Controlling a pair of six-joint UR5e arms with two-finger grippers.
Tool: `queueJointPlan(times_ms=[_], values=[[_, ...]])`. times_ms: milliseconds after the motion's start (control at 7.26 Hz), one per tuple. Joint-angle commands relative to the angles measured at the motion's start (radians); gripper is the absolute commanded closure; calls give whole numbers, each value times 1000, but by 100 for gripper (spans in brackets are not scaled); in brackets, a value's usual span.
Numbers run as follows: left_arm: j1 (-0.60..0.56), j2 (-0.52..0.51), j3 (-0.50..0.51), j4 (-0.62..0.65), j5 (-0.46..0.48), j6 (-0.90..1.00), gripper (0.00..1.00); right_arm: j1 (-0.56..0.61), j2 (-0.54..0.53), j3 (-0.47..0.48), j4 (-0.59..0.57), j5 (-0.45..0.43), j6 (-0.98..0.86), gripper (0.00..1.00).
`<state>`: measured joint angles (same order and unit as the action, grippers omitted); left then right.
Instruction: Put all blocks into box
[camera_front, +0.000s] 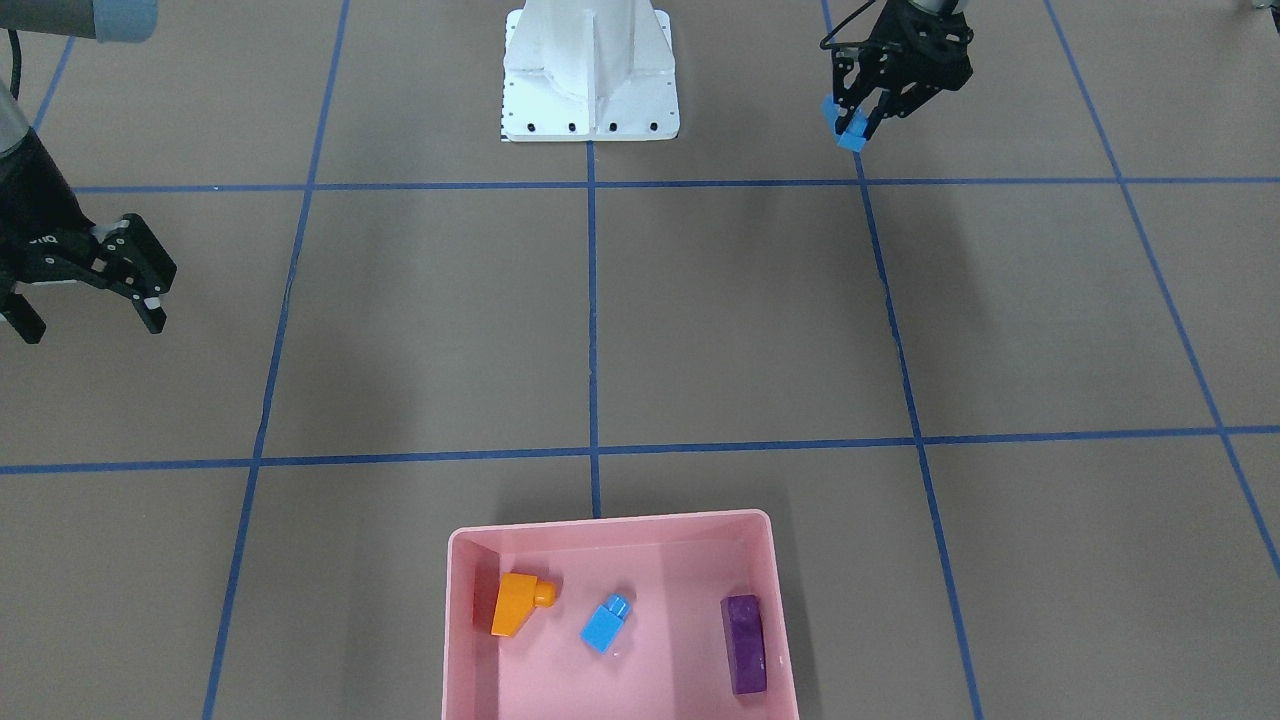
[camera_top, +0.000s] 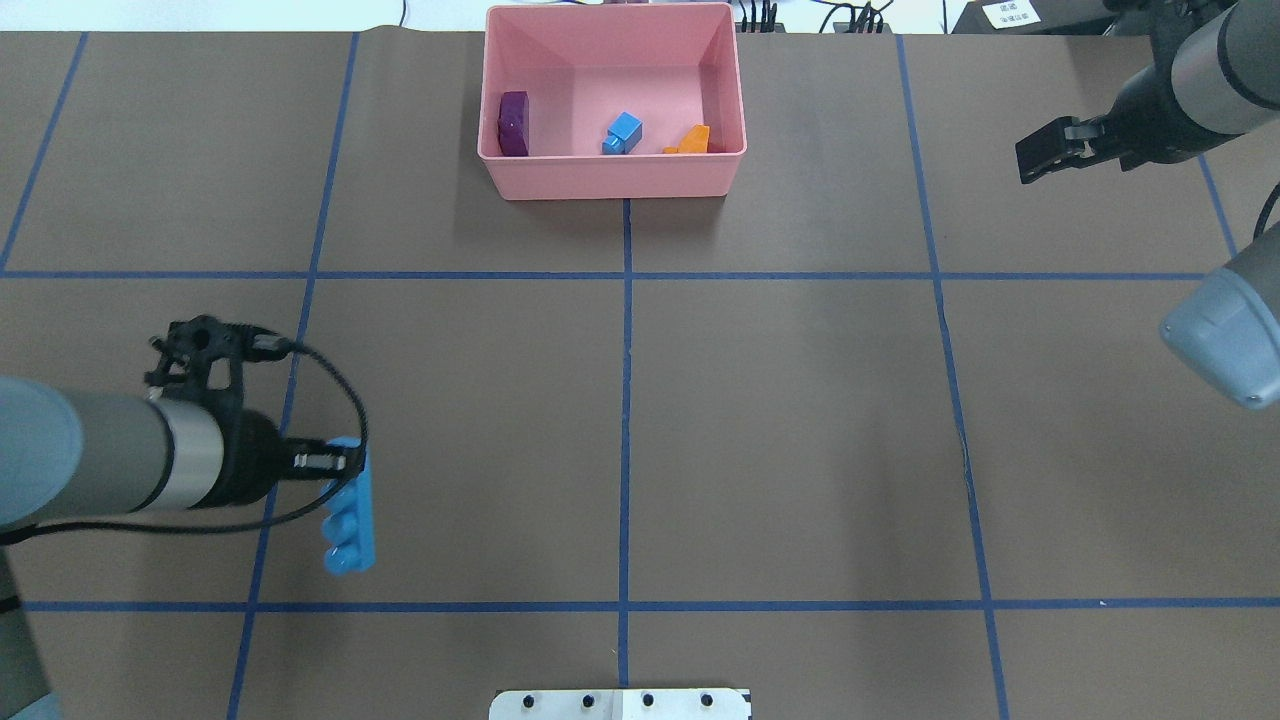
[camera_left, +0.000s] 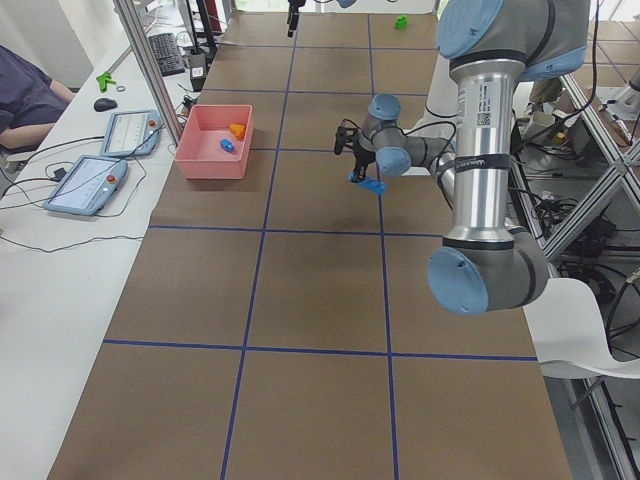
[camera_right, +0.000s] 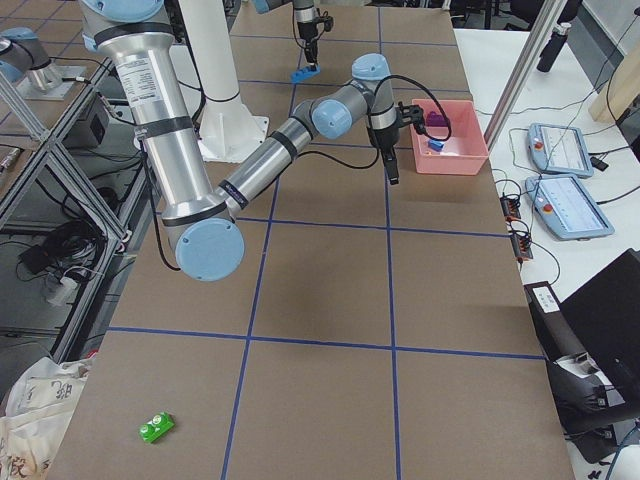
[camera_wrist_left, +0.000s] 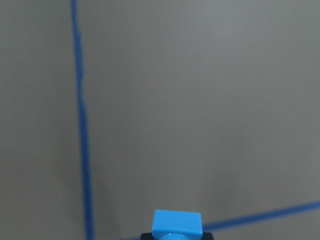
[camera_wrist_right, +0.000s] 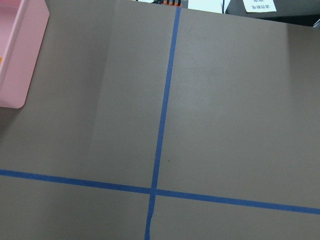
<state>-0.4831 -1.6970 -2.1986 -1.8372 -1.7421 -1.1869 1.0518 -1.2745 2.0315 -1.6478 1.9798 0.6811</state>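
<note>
My left gripper (camera_front: 853, 122) is shut on the long blue bar (camera_top: 350, 510) and holds it above the table near my left side; the bar's end shows in the left wrist view (camera_wrist_left: 177, 222). My right gripper (camera_front: 92, 322) is open and empty, above the table to the right of the pink box (camera_top: 610, 182). In the box lie the orange sloped brick (camera_front: 517, 603), the small blue brick (camera_front: 606, 622) and the purple oblong (camera_front: 745, 643). The green two-stud brick (camera_right: 156, 428) lies on the table far out at my right end.
The white robot base (camera_front: 590, 90) stands at the table's near middle edge. The box's corner shows in the right wrist view (camera_wrist_right: 15, 65). Blue tape lines cross the brown table. Tablets (camera_right: 565, 205) and an operator (camera_left: 25, 95) are beside the table beyond the box.
</note>
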Motion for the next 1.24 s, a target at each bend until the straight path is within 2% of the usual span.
queueJointPlan(times_ms=[0, 138, 413, 551, 827, 965, 1102], values=[[-134, -319, 197, 110, -5, 53, 100, 0, -8, -7, -1, -1, 0, 0], [-184, -445, 333, 108, -7, 53, 100, 0, -20, -8, -1, 1, -9, 0], [-279, -765, 689, 101, -10, 53, 100, 2, -40, -2, 0, 11, -21, 0], [-316, -858, 826, 95, -28, 56, 100, 2, -75, 4, 0, 10, -75, 0], [-385, -944, 978, 52, -54, 122, 100, 4, -191, 86, 2, 11, -120, 0], [-409, -1055, 1149, 5, -74, 122, 100, 5, -262, 110, 53, 11, -126, 0], [-417, -1120, 1292, -84, -73, 122, 100, 5, -351, 101, 183, 17, -126, 0]])
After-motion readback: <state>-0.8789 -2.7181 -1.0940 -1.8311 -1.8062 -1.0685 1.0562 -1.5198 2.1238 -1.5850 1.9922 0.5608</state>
